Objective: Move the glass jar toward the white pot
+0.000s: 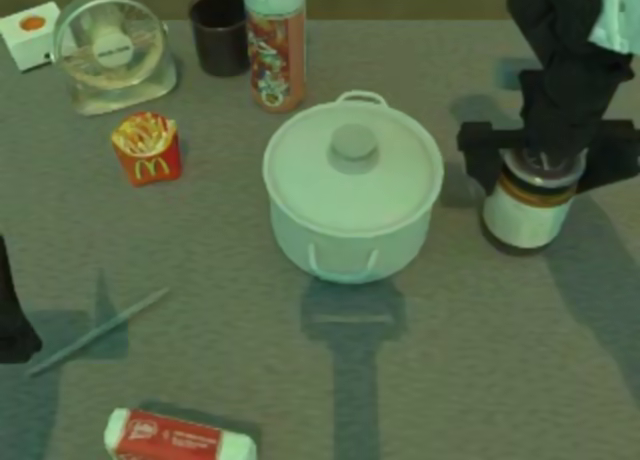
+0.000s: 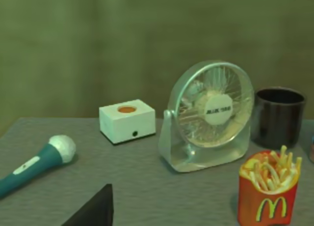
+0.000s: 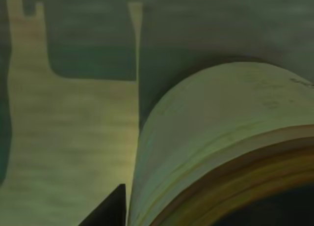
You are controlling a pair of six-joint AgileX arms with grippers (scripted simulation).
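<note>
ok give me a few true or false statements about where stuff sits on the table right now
1. The glass jar stands at the right of the white pot, apart from it. True.
2. The right gripper is over the fries box. False: it is at the jar's lid.
3. The pot's lid is off. False: it is on.
4. The desk fan stands near the table's far left corner. True.
5. The left arm holds the dark cup. False: it is parked at the left edge.

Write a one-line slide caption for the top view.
Right tool sits over the glass jar, right of the white pot; left arm parked at the table's left edge.
</note>
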